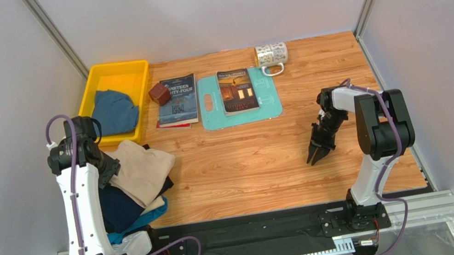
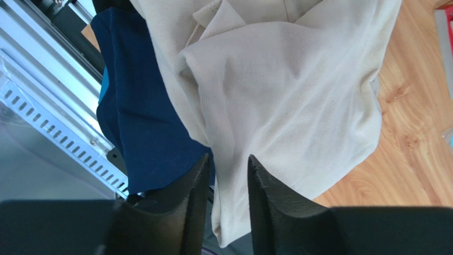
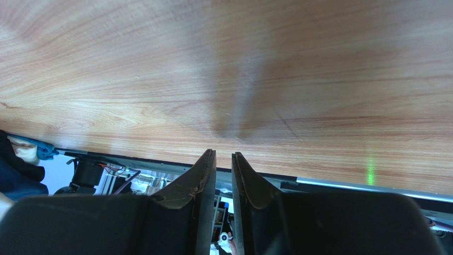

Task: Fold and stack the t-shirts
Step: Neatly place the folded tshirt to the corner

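A stack of t-shirts lies at the table's near left: a beige t-shirt (image 1: 144, 171) on top, a dark navy one (image 1: 118, 210) under it, and a teal edge (image 1: 156, 212) at the bottom. My left gripper (image 1: 111, 170) hovers over the stack's left side. In the left wrist view its jaws (image 2: 227, 159) stand apart, with the beige t-shirt (image 2: 287, 90) beyond the gap and the navy one (image 2: 143, 122) to the left. A dusty blue t-shirt (image 1: 115, 111) lies in the yellow bin (image 1: 118, 68). My right gripper (image 1: 316, 155) (image 3: 223, 154) points down at bare wood, narrowly parted and holding nothing.
Two books (image 1: 177, 99) (image 1: 237, 89) lie at the back, the right one on a light-teal board (image 1: 210, 113). A brown cube (image 1: 159, 94) sits by the bin, and a mug (image 1: 272, 55) lies at the far edge. The metal rail (image 2: 48, 117) runs beside the stack.
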